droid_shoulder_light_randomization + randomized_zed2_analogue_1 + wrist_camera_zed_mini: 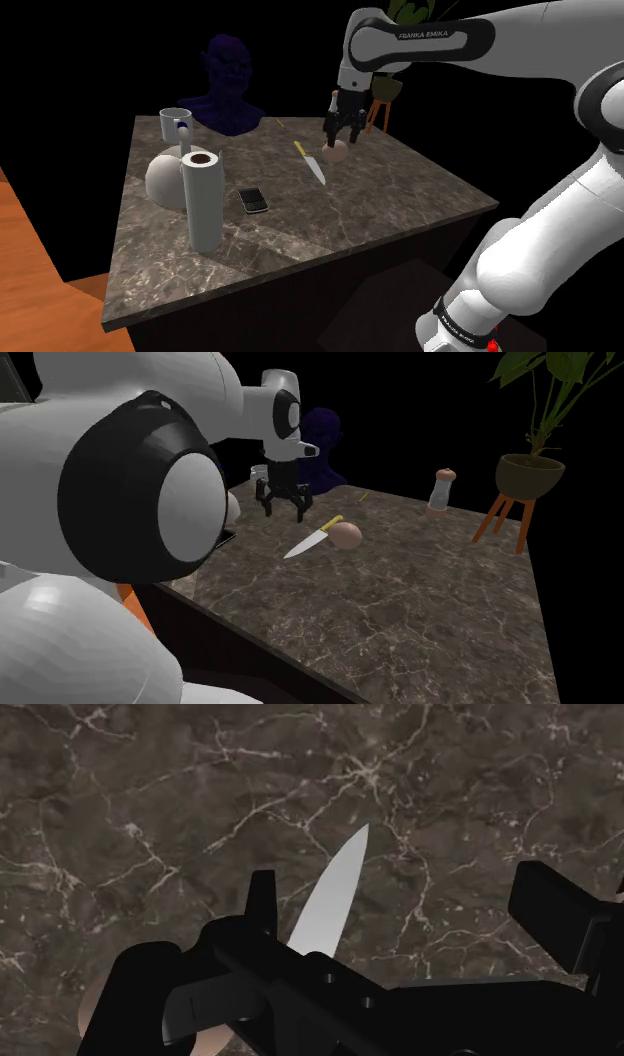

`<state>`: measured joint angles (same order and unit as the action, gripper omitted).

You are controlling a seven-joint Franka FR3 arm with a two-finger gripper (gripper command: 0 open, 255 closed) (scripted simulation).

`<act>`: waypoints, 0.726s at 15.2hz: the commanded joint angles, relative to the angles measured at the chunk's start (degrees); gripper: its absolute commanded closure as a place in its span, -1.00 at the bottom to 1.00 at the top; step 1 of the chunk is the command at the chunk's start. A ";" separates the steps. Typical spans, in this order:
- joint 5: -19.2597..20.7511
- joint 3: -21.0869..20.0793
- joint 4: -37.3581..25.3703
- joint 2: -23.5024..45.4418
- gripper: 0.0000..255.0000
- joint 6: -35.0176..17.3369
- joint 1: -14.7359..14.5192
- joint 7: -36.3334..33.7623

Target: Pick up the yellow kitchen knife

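Note:
The knife (312,162) lies flat on the dark marble counter (380,215), yellow handle toward the far edge, pale blade toward the near one. Its handle (332,523) rests near a tan egg-shaped object (346,534). My black gripper (340,138) hangs open a little above the counter, close over the knife and egg, holding nothing. In the second exterior view the gripper (284,509) sits slightly to the left of the knife (308,542). Seen from the wrist, the blade (335,894) points away between the spread fingers (262,899), and the handle is hidden behind the hand.
A paper towel roll (203,200), a white dome (162,178), a mug (176,123) and a phone (253,199) stand at the shoulder view's left. A dark blue bust (228,85) is at the back. A shaker (441,491) and a potted plant on a stool (530,472) are beyond.

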<state>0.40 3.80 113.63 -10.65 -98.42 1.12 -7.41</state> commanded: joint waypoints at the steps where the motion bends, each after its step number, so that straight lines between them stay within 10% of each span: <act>1: 0.01 0.49 -4.11 4.90 -1.00 -0.16 0.38 0.13; 11: -1.02 2.24 -28.81 29.77 -1.00 2.82 2.59 0.29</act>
<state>-0.48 5.85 87.94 16.47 -96.46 3.37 -7.21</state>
